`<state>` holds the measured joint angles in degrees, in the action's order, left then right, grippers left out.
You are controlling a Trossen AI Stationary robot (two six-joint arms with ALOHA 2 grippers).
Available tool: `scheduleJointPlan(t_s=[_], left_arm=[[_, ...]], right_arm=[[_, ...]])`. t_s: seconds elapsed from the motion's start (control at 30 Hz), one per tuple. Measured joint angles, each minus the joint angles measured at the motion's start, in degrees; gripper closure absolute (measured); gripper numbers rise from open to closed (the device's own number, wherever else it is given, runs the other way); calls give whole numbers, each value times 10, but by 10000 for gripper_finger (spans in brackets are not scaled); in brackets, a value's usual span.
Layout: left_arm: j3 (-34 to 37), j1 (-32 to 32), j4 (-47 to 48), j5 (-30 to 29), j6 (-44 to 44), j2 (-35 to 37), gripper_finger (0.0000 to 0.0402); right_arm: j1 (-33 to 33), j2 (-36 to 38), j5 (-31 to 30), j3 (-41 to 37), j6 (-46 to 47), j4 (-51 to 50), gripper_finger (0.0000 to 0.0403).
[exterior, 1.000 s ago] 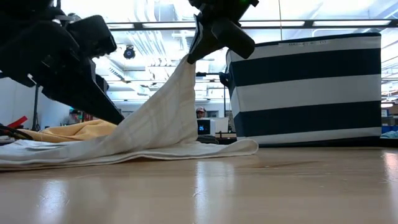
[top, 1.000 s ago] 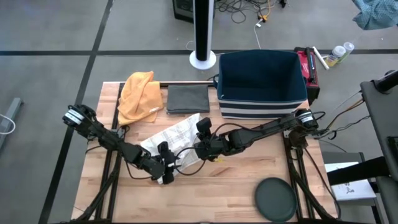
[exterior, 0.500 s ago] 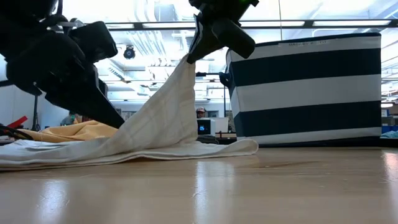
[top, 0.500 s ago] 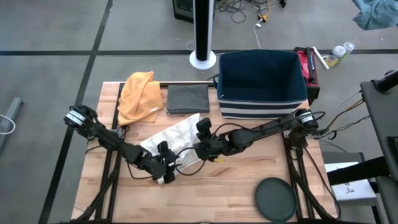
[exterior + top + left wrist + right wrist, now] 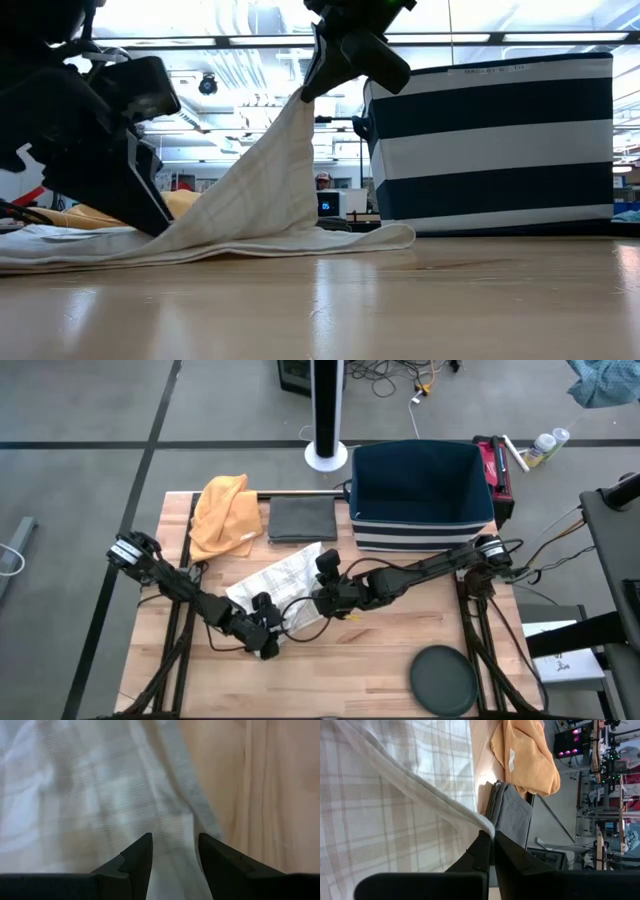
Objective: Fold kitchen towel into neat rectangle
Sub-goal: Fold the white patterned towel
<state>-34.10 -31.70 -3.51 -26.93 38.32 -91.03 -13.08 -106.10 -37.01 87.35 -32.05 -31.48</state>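
Observation:
A white plaid kitchen towel (image 5: 285, 575) lies on the wooden table (image 5: 380, 650), with one side raised. My right gripper (image 5: 308, 92) is shut on the towel's raised edge above the table's middle and also shows in the high view (image 5: 320, 600). My left gripper (image 5: 269, 647) is open at the towel's near side. In the left wrist view (image 5: 175, 855) its two fingers stand low over the cloth beside the towel's edge. In the low view its fingertips (image 5: 150, 225) reach down to the cloth. My right gripper pinches the towel's hemmed edge (image 5: 482, 827) between its two shut fingers, coming from above. That edge is lifted clear and the cloth slopes down from it, drawn fairly straight, while the rest (image 5: 200, 245) lies on the table. I cannot tell whether my left gripper touches the towel.
An orange cloth (image 5: 225, 510) and a folded grey cloth (image 5: 302, 518) lie at the far left. A navy and white striped basket (image 5: 420, 495) stands at the far right. A dark round disc (image 5: 443, 680) lies at the near right. Bare wood shows along the near edge.
My left gripper has gone down toward the towel and a little toward the table's near edge. My right gripper and the raised towel edge have kept still.

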Motion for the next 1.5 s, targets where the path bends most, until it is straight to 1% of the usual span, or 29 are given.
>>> scheduleJointPlan(t_s=[0.13,0.2,0.27,0.4,0.43,0.67,0.8,0.9,1.07,1.1,1.17,1.3,1.37,1.43,1.5], left_arm=[[-21,0,14,-27,-8,-29,251],[-33,0,39,-37,-8,-41,265],[-48,0,61,-37,-8,-47,292],[-70,0,101,-36,-16,-48,376],[-76,0,108,-36,-19,-46,388],[-125,-10,176,-37,-35,-15,398],[-144,-26,169,-36,-49,-6,399],[-138,-36,158,-31,-43,-13,400],[-107,-43,86,-29,-28,-28,400],[-98,-42,63,-30,-26,-30,400],[-79,-42,23,-34,-23,-35,400],[-48,-43,-45,-34,-22,-51,400],[-43,-43,-66,-25,-21,-63,401],[-39,-43,-78,-21,-19,-71,401],[-42,-43,-85,-13,-20,-73,401]], right_arm=[[0,0,0,0,0,0,394],[0,0,0,0,0,-1,394],[0,0,0,0,0,-3,394],[0,0,0,0,0,-8,394],[0,0,0,0,1,-9,394],[1,0,0,0,6,-14,394],[4,0,0,0,7,-15,394],[5,0,0,0,12,-19,394],[10,0,5,0,43,-58,394],[12,0,14,0,58,-69,394],[15,0,52,0,95,-88,394],[19,0,192,-8,173,-96,394],[18,-6,247,-18,198,-86,394],[18,-10,276,-35,220,-85,394],[19,-18,280,-54,222,-86,394]])
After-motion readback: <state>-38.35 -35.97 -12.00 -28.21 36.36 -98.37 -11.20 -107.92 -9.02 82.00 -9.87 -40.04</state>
